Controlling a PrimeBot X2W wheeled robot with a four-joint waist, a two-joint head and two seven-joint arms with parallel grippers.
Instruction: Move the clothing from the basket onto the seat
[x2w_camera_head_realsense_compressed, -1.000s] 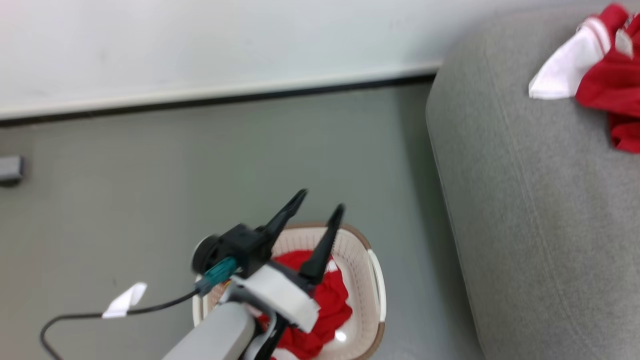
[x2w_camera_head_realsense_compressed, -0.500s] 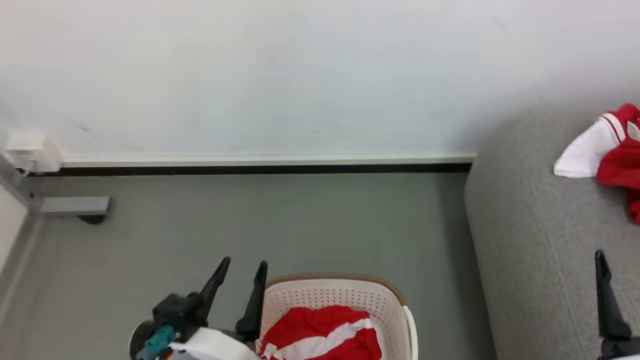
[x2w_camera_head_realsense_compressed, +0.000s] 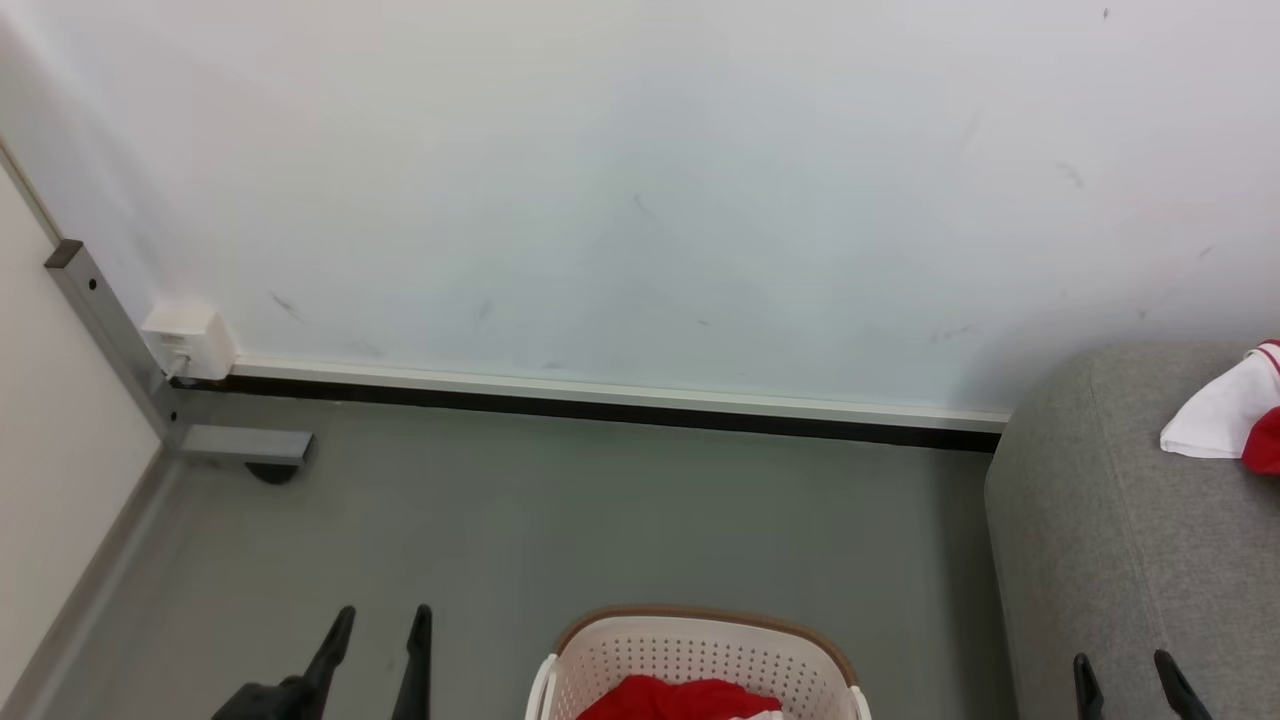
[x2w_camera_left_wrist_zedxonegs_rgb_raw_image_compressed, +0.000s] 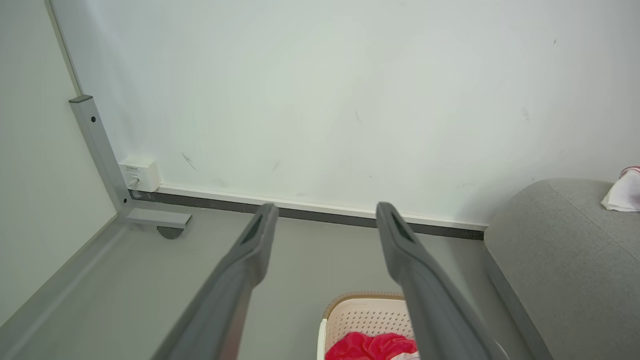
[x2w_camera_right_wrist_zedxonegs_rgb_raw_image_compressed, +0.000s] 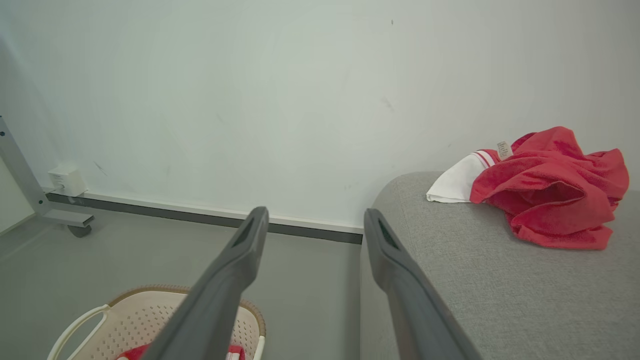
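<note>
Head view, nearest first: the left gripper (x2w_camera_head_realsense_compressed: 383, 612) rises at the lower left and the right gripper (x2w_camera_head_realsense_compressed: 1121, 660) at the lower right. Both point up the picture, jaws spread wide with nothing between the dark fingers. Between them, at the bottom edge, the basket (x2w_camera_head_realsense_compressed: 700, 650) stands on the grey floor (x2w_camera_head_realsense_compressed: 600, 520), with a cream perforated wall, a brown rim and a white handle at each side. Red clothing (x2w_camera_head_realsense_compressed: 680, 697) lies bunched inside it, a sliver of white at its right. The picture's edge cuts the pile off, so it may be one piece or several.

The left gripper hangs over bare floor beside the basket, apart from it. The right gripper's tips show against the near corner of the seat (x2w_camera_head_realsense_compressed: 1120, 560), a grey woven block to the basket's right with a strip of floor between them.

Farther back on the seat's top lies a crumpled garment (x2w_camera_right_wrist_zedxonegs_rgb_raw_image_compressed: 550, 190) — red, with a white red-striped panel and a small label.

Behind everything runs a black baseboard (x2w_camera_head_realsense_compressed: 600, 408) under a scuffed white wall (x2w_camera_head_realsense_compressed: 640, 180). In the far left corner stands a grey metal post (x2w_camera_head_realsense_compressed: 105, 330), a small white box (x2w_camera_head_realsense_compressed: 188, 340) beside it.
</note>
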